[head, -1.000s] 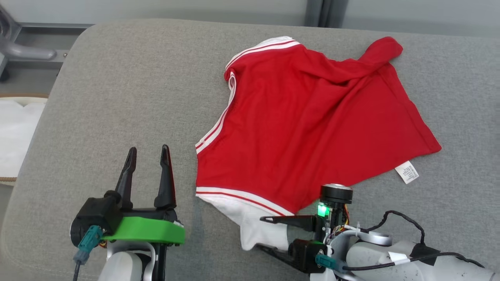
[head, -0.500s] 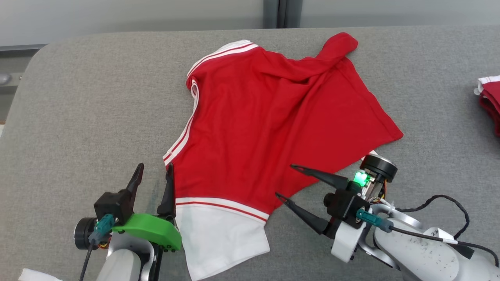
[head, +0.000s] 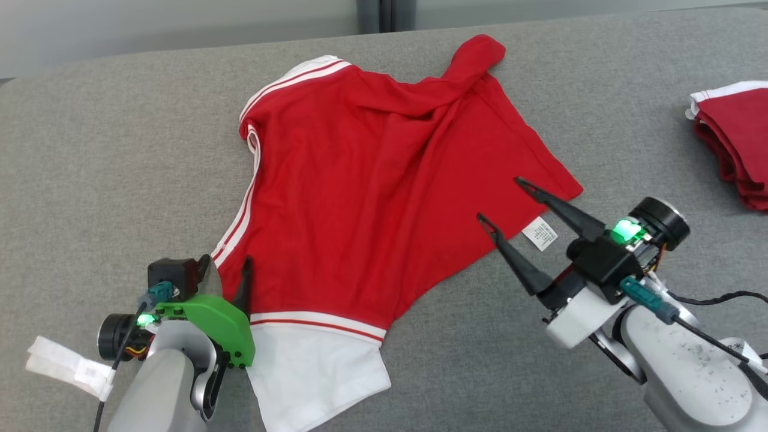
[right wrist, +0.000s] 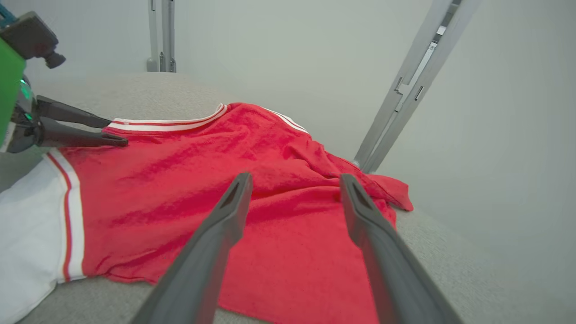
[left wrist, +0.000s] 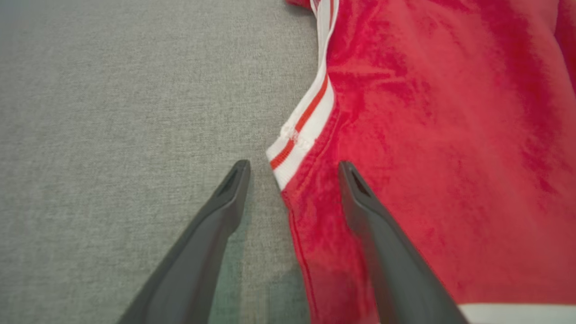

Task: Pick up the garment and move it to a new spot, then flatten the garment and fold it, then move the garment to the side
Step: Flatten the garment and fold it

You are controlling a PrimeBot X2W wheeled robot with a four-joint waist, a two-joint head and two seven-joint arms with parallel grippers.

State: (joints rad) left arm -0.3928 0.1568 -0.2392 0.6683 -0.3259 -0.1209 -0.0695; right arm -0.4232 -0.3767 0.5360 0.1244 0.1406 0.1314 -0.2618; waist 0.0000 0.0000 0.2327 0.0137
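Red white-trimmed jersey garment (head: 372, 198) rumpled; left end effector (head: 225, 267), right end effector (head: 498, 198) gaping, empty; pinch opposite edges, pull flat.

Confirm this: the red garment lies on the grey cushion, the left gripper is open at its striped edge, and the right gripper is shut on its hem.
No: the right gripper is open, fingers wide apart over the hem, gripping nothing, as the head view shows. The garment does lie on the cushion, with the left gripper open at its striped edge.
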